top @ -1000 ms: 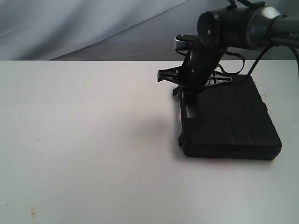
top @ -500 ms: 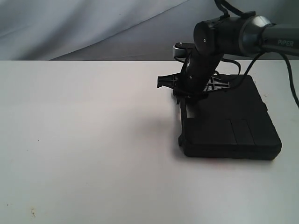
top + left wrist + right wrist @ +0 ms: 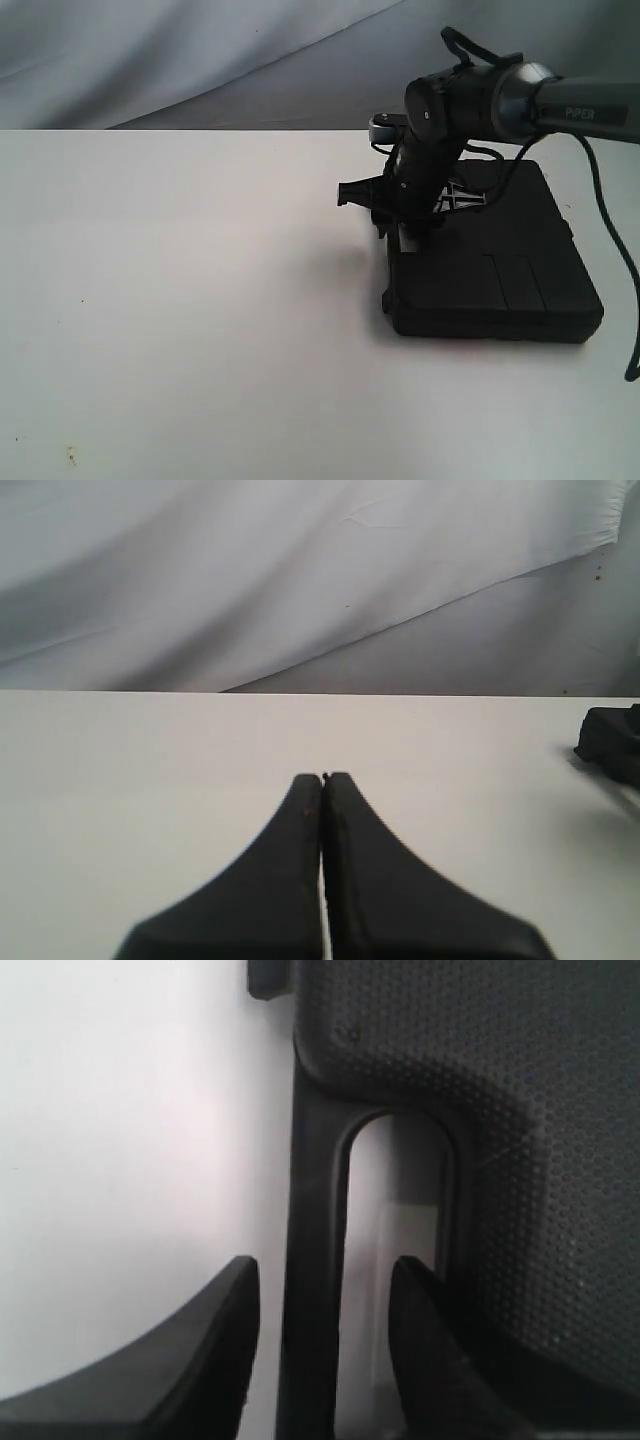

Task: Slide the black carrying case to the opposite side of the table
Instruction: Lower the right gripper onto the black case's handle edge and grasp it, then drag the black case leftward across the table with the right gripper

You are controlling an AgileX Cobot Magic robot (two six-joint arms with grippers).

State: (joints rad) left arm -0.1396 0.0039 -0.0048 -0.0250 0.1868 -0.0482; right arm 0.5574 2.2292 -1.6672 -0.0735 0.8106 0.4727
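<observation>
The black case point(image 3: 495, 265) lies flat on the right part of the white table point(image 3: 180, 280), its handle edge facing left. My right gripper point(image 3: 402, 228) reaches down onto that edge and is open. In the right wrist view it point(image 3: 322, 1265) straddles the handle bar point(image 3: 315, 1180), with one finger outside on the table side and the other inside the cut-out point(image 3: 395, 1190). The textured lid point(image 3: 500, 1080) fills the rest of that view. My left gripper point(image 3: 323, 777) is shut and empty above bare table, and it is outside the exterior view.
A grey cloth backdrop point(image 3: 150, 50) hangs behind the table's far edge. The right arm's cable point(image 3: 610, 240) loops down past the case on the right. Tiny dark specks point(image 3: 70, 455) mark the front left. A dark shape point(image 3: 612, 742) shows at the edge of the left wrist view.
The right arm has shifted a little left and lower over the handle edge. The case has stayed in place.
</observation>
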